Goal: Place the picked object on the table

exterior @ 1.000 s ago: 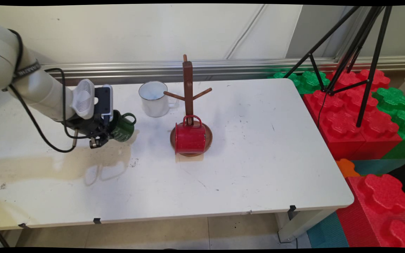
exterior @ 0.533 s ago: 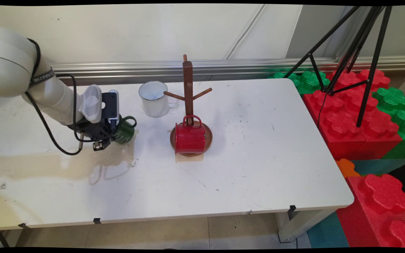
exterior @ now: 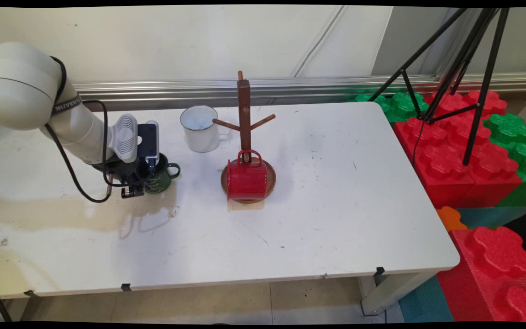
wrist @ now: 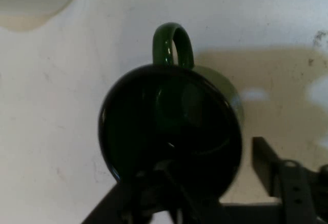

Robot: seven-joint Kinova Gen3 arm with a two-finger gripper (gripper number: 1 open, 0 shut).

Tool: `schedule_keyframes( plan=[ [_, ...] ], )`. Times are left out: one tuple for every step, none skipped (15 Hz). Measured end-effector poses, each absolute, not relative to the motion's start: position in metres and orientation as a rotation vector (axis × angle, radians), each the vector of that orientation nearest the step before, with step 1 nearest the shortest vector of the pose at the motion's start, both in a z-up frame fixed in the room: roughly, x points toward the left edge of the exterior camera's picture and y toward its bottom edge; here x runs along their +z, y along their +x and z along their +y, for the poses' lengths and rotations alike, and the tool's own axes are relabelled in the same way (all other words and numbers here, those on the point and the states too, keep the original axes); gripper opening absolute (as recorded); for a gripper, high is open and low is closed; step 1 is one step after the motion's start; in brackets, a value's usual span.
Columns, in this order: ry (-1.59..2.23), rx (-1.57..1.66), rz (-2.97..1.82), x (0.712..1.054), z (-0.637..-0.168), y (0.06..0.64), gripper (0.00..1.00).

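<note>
We see the jaws open at the rim of the green mug (exterior: 161,175), which stands upright on the white bench (exterior: 336,201) near its left side, handle to the right. A brownish shadow (exterior: 76,214) spreads in front of it. The white mug (exterior: 199,129) and wooden mug tree (exterior: 244,114) stand nearby, a red mug (exterior: 246,179) on the tree's base. Red and green foam blocks (exterior: 473,151) and a tripod (exterior: 468,68) fill the right.

I find no lettering I can read on the green mug (exterior: 160,176), the white mug (exterior: 199,128), the red mug (exterior: 246,179), the wooden mug tree (exterior: 244,114) or the table (exterior: 327,192).
</note>
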State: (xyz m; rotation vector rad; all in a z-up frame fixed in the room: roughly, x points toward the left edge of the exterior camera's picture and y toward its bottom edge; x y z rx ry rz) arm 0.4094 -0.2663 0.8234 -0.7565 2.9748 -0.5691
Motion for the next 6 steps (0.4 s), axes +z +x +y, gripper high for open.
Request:
schedule_keyframes(
  plan=[
    [-0.758,-0.57,2.973,0.823,-0.2661,0.4097,1.0],
    [-0.756,-0.571,2.972,0.8226,-0.267,0.4096,1.0],
    [-0.752,-0.572,2.972,0.8222,-0.2684,0.4092,1.0],
    [-0.748,-0.574,2.973,0.822,-0.2693,0.409,1.0],
    [-0.742,-0.577,2.975,0.8222,-0.2702,0.4087,1.0],
    [-0.737,-0.578,2.977,0.8224,-0.2702,0.4091,1.0]
  ],
)
